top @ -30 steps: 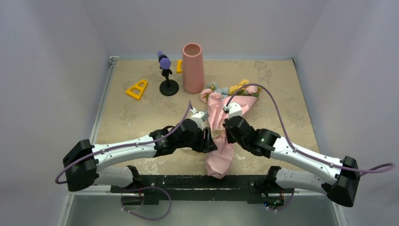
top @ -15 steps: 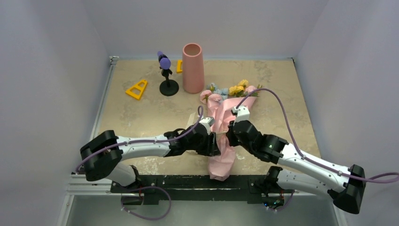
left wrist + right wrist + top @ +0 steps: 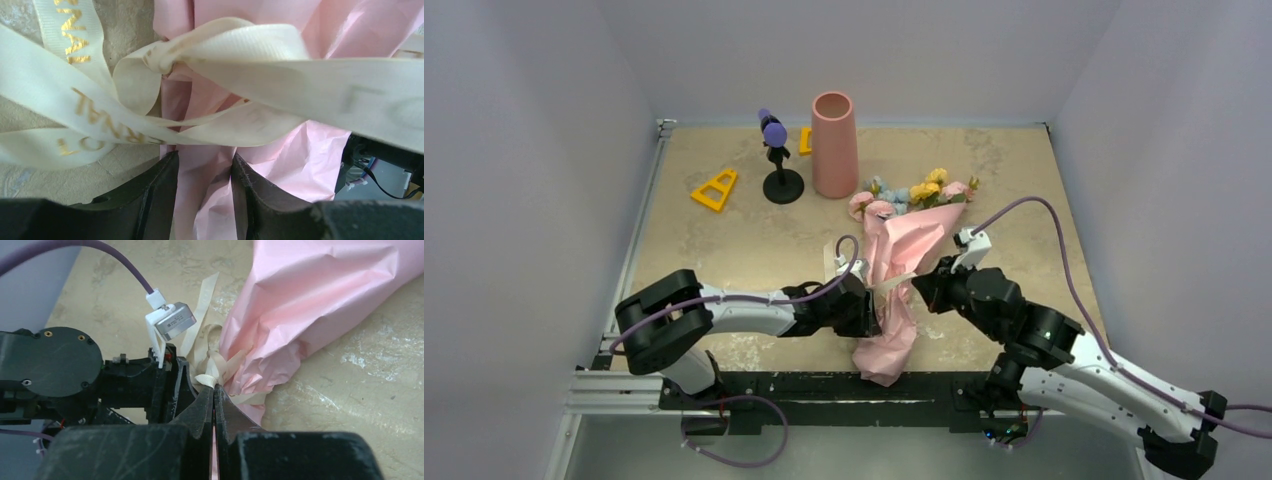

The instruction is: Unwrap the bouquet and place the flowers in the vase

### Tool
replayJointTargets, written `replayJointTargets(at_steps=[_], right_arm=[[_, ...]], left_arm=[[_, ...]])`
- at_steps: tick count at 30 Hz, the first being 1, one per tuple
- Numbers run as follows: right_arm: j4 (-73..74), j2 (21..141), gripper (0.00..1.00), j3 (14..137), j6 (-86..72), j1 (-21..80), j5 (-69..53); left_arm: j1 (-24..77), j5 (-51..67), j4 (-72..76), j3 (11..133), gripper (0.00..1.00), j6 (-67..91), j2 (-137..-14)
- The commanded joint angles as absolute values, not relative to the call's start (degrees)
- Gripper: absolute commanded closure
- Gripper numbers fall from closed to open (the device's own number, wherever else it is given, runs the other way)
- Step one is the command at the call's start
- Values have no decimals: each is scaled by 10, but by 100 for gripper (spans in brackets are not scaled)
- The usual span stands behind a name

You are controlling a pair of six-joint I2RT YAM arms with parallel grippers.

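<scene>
A yellow triangle (image 3: 714, 189) lies upper left on the tan table (image 3: 724, 245). Right of it is a black stand with a purple top (image 3: 776, 165).

Gold capital lettering on cream ribbon (image 3: 250, 50), upside down and creased. Only fragments such as "NAL" read; no whole words.

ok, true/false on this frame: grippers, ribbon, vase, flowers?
1. The right gripper is pinched shut on the cream ribbon. True.
2. The tall salmon-pink tapered vase lies on its side. False: it stands upright.
3. The pink, yellow and pale-blue artificial flowers are in the vase. False: they lie in the crinkled pink paper wrap on the beige table.
4. The left gripper clamps the wrap's narrow neck. False: it is part open around it.
5. The ribbon is fully off the wrap. False: it is knotted around the neck.
</scene>
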State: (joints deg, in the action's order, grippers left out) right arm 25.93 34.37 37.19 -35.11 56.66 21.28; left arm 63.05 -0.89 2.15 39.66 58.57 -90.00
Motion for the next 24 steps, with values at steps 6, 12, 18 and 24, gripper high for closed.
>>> replayJointTargets(at_steps=[6,12,18,24], right_arm=[[276,314,100,482,-326,568,229],[295,310,100,521,-308,568,239],[306,321,100,518,-306,568,251],[294,300,100,503,-312,568,276]], left_arm=[[630,-47,1,379,53,590,-891],[630,-45,1,376,53,584,-883],[630,-19,9,374,48,547,-825],[629,-23,-37,382,43,517,-734]])
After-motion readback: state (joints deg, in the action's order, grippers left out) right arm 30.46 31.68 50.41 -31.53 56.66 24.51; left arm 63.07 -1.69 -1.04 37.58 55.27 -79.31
